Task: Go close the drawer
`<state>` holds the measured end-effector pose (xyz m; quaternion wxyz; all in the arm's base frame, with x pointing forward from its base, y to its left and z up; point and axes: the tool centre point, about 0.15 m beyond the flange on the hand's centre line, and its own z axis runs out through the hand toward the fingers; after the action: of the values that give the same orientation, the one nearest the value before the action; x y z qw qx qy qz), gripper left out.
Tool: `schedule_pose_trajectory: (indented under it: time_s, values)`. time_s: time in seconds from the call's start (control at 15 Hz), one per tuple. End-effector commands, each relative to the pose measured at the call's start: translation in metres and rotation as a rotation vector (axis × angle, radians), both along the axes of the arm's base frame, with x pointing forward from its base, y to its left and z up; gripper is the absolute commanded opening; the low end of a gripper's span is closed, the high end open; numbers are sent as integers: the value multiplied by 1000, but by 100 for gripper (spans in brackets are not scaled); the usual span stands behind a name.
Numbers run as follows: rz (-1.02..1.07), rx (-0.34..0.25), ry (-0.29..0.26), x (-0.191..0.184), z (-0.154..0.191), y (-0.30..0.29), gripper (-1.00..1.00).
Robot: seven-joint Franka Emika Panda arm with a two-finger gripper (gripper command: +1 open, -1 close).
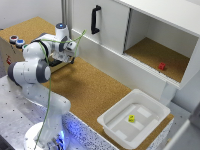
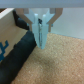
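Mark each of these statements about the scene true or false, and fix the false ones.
1. The end effector has its fingers pressed together. True.
2. The white tub holds a red object. False: it holds a yellow object.
3. A red object sits in the open cabinet. True.
4. The end effector grips a cup. False: it holds nothing.
5. The robot stands beside the tub. False: its arm reaches the far end, near the wooden box.

The exterior view looks down from high and far over the arm (image 1: 37, 70) and cork; the wrist view sits close behind the gripper (image 2: 41, 41) — both share cork.
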<state>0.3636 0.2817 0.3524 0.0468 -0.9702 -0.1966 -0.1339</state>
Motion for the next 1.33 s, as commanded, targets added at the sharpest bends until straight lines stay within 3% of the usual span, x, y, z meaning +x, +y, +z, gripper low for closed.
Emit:
schedule_pose_trajectory:
  time_s: [0.0, 0.2, 0.27, 0.4, 0.53, 0.73, 1.0, 1.27]
  values:
    - [-66, -57, 42, 7, 0, -18, -100]
    - [-179, -131, 60, -9, -4, -69, -100]
    - [-206, -160, 73, -15, -5, -85, 100]
    - [-259, -248, 76, -29, -5, -115, 100]
    - [-307, -269, 111, -40, -6, -142, 100]
    - [-382, -274, 141, -54, -6, -188, 100]
    - [-437, -233, 110, -73, 2, -273, 100]
    - [-436, -282, 89, -91, 12, -360, 100]
